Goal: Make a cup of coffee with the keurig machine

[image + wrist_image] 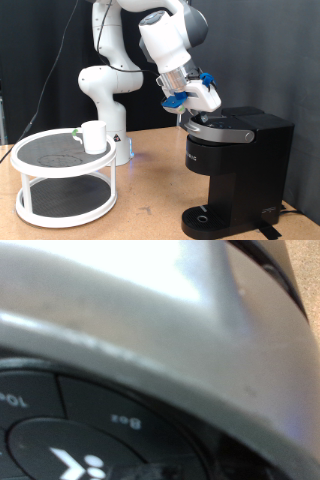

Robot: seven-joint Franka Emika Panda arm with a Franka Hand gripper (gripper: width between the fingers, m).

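The black keurig machine [236, 165] stands at the exterior view's right, its lid down, with a round drip base at the bottom. My gripper [190, 113] sits right at the lid's front edge, touching or almost touching its silver trim. The fingertips show below blue and white parts of the hand. The wrist view is filled by the lid's silver trim [150, 320] and black buttons [80, 440], very close. The white mug [94, 136] stands on the top shelf of a round rack at the exterior view's left, far from the gripper.
The white two-tier round rack [66, 175] with dark mesh shelves stands on the wooden table at the exterior view's left. The arm's white base [105, 100] rises behind it. A black curtain forms the backdrop.
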